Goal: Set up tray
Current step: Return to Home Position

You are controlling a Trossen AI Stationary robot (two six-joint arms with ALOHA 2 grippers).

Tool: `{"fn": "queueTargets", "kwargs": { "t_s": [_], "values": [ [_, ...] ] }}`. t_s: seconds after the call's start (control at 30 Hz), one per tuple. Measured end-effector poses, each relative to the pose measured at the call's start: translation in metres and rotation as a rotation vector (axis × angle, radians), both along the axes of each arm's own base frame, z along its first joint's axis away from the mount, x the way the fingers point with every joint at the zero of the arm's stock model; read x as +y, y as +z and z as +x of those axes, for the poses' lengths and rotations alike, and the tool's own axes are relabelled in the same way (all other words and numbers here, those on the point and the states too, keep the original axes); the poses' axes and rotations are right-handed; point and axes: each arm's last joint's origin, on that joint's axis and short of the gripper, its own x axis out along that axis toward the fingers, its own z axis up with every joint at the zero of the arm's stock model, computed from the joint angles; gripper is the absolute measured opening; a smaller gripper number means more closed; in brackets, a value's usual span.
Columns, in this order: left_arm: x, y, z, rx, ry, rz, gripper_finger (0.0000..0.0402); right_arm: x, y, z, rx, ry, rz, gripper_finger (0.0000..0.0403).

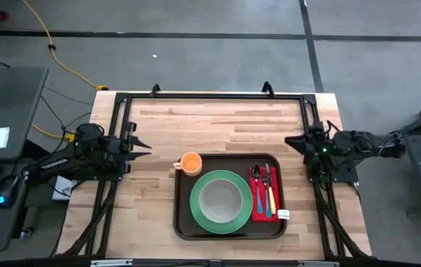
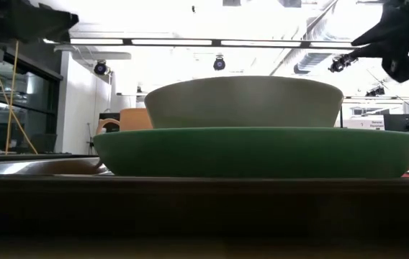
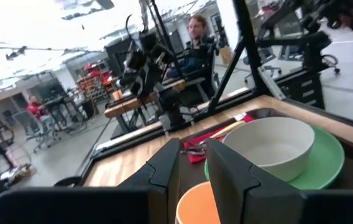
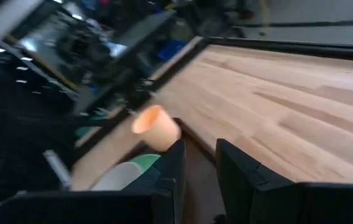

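The dark brown tray (image 1: 183, 225) lies flat near the table's near edge. On it rests a round green plate (image 1: 198, 213) with a pale bowl (image 1: 221, 199) standing in it. An orange cup (image 1: 190, 162) stands in the tray's far left corner. A red napkin (image 1: 258, 212) with cutlery (image 1: 267, 194) on top lies along the tray's right side. My left gripper (image 1: 144, 146) hovers left of the cup, open by a narrow gap. My right gripper (image 1: 290, 141) hovers beyond the tray's far right corner, also narrowly open. Neither touches anything.
A black frame (image 1: 210, 95) runs along the table's far edge and down both sides. Bare wood (image 1: 218, 126) stretches between the tray and the far edge. A small white tag (image 1: 283, 214) lies by the napkin. A person (image 3: 195, 31) sits in the room beyond the table.
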Motion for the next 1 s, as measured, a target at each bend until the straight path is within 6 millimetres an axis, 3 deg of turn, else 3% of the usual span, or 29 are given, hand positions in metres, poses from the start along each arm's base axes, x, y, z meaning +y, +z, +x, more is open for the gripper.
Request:
{"fn": "queueTargets", "kwargs": {
  "t_s": [0.2, 0.77, 1.0],
  "values": [
    [-0.001, 0.002, 0.000, -0.019, -0.040, 0.009, 0.0113, 0.001, -0.013, -0.005, -0.077, 0.075, 0.006, 0.0067],
    [-0.001, 0.002, 0.000, -0.031, -0.042, 0.092, 0.0113, 0.001, -0.015, -0.006, -0.056, 0.094, -0.056, 0.0067],
    [0.001, -0.018, 0.009, -0.098, -0.072, 0.092, 0.0113, 0.002, -0.019, -0.001, -0.077, 0.095, -0.084, 0.0067]
  ]
}}
